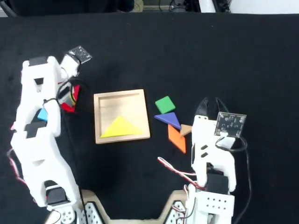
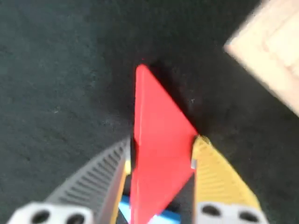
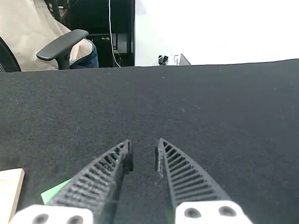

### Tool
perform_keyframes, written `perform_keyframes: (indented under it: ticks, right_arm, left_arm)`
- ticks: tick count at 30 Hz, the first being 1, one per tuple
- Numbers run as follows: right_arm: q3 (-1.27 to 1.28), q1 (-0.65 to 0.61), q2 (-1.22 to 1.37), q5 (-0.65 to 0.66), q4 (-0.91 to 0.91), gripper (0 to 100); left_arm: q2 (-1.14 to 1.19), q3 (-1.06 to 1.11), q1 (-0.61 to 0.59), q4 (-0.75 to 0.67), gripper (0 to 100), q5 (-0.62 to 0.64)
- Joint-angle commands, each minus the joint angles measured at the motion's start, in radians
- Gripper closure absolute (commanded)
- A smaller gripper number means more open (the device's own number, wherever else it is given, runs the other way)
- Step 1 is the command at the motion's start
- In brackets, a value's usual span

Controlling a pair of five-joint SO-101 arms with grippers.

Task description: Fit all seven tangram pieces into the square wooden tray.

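Observation:
The square wooden tray (image 1: 97, 116) lies mid-table with a yellow triangle (image 1: 120, 127) flat inside it. Just left of the tray, my left gripper (image 1: 71, 99) is shut on a red triangle (image 1: 68, 105); in the left wrist view the red triangle (image 2: 159, 144) lies flat between the pads of the left gripper (image 2: 163, 140), with the tray corner (image 2: 268, 51) close by. Right of the tray lie a green square (image 1: 165, 104), a purple piece (image 1: 170, 118), an orange piece (image 1: 177, 138) and a tan piece (image 1: 186, 129). My right gripper (image 1: 210, 102) (image 3: 144, 151) stands slightly open and empty beside them.
A blue piece (image 1: 42, 114) shows partly under the left arm. The green square's edge (image 3: 53, 191) and a tray corner (image 3: 9, 191) show beside the right fingers. Black cloth stretches bare toward the far edge; a chair stands beyond the table.

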Motion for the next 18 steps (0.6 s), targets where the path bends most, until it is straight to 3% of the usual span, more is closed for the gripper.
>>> perform_keyframes:
  ticks: [1, 10, 16, 18]
  right_arm:
    - [0.001, -0.012, 0.012, 0.011, -0.023, 90.3]
    - [0.001, -0.012, 0.012, 0.011, -0.023, 90.3]
    - [0.001, -0.012, 0.012, 0.011, -0.023, 90.3]
    - [0.001, -0.012, 0.012, 0.011, -0.023, 90.3]
  left_arm:
    - [-0.023, 0.021, -0.022, 0.005, 82, 0.000]
    - [-0.015, 0.016, -0.024, -0.006, 81, -0.002]
    - [-0.015, 0.022, -0.056, -0.103, 58, -0.058]
    - [-0.015, 0.019, -0.062, -0.117, 57, -0.106]
